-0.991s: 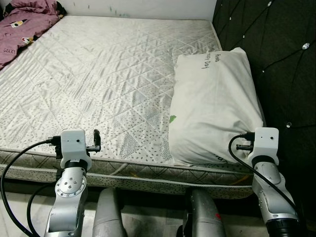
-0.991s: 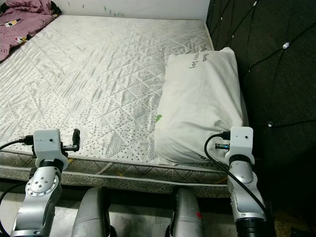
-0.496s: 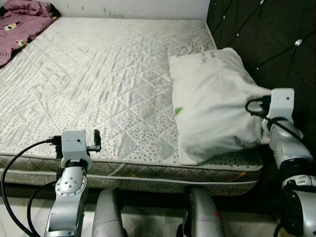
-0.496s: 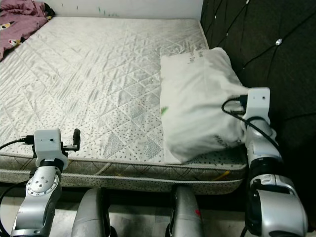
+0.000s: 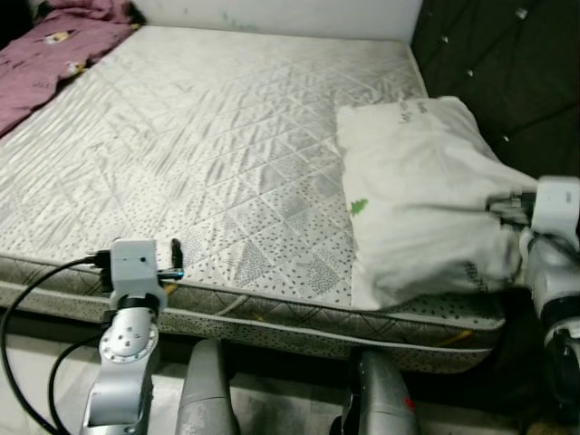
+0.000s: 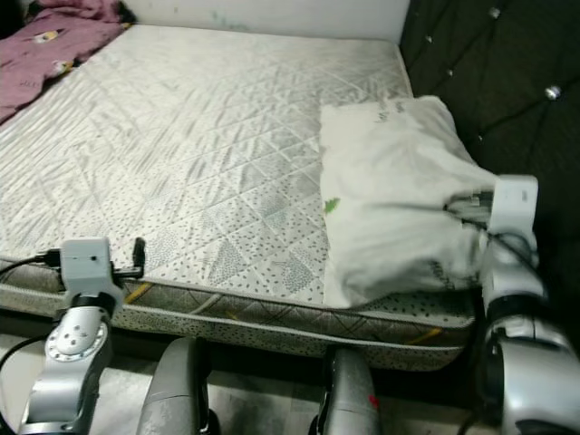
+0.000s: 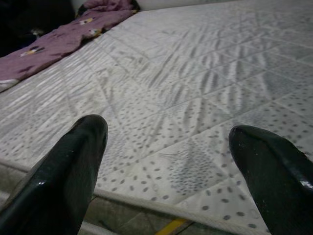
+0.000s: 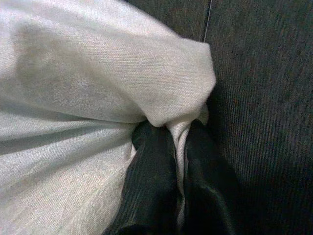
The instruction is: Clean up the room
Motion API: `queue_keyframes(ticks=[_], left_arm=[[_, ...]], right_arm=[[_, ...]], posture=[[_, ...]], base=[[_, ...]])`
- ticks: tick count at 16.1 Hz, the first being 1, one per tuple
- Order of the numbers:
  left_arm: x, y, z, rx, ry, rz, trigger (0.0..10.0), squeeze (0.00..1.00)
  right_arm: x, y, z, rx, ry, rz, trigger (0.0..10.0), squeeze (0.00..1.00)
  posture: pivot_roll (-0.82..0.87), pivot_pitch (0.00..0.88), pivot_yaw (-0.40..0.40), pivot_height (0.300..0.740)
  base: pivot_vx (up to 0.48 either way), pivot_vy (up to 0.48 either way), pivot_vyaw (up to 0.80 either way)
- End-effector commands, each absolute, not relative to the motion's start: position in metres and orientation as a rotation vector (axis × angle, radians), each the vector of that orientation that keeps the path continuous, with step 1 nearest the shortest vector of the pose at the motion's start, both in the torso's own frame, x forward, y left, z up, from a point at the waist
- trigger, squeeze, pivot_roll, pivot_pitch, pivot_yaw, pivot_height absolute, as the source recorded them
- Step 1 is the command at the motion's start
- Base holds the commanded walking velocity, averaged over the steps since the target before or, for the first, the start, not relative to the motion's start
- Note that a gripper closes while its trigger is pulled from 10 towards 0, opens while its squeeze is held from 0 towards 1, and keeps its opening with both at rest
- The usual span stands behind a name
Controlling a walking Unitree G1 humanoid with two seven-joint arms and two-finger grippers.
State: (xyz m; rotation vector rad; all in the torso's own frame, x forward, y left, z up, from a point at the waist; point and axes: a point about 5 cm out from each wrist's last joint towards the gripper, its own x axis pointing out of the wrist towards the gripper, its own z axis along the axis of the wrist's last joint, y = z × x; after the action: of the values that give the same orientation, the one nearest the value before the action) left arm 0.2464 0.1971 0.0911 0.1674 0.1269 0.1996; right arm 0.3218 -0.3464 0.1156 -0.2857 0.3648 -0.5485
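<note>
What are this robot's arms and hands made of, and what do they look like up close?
The arms are silver metal tubes with round joints, each topped by a white boxy wrist block, and black cables loop from them. The left hand and the right hand each have two long, glossy black fingers with rounded tips.

A white quilted mattress [image 5: 217,154] meets a black tufted headboard [image 5: 507,72] and a pale wall [image 5: 272,14].
</note>
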Motion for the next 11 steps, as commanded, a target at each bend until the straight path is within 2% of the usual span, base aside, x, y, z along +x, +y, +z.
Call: queue_keyframes(ticks=[1,6,10,11], left_arm=[[0.246,0.198,0.095,0.185,0.11,0.201,10.0,0.0],[0.25,0.196,0.095,0.188,0.108,0.178,10.0,0.0],[0.25,0.196,0.096,0.185,0.105,0.186,10.0,0.0],[0.25,0.196,0.095,0.183,0.107,0.189,10.0,0.0]], right_arm=[[0.3,-0.375,0.116,-0.309,0.37,-0.679,0.0,0.0],[0.27,-0.356,0.061,-0.327,0.482,-0.634,0.0,0.0],[0.264,-0.337,0.042,-0.331,0.503,-0.552,0.0,0.0],[0.271,-0.328,0.046,-0.376,0.472,-0.515,10.0,0.0]], posture=[[-0.05,0.0,-0.022,0.582],[-0.06,0.0,-0.018,0.582],[-0.05,0.0,-0.027,0.582],[-0.05,0.0,-0.027,0.582]], base=[[0.0,0.0,0.0],[0.0,0.0,0.0],[0.0,0.0,0.0],[0.0,0.0,0.0]])
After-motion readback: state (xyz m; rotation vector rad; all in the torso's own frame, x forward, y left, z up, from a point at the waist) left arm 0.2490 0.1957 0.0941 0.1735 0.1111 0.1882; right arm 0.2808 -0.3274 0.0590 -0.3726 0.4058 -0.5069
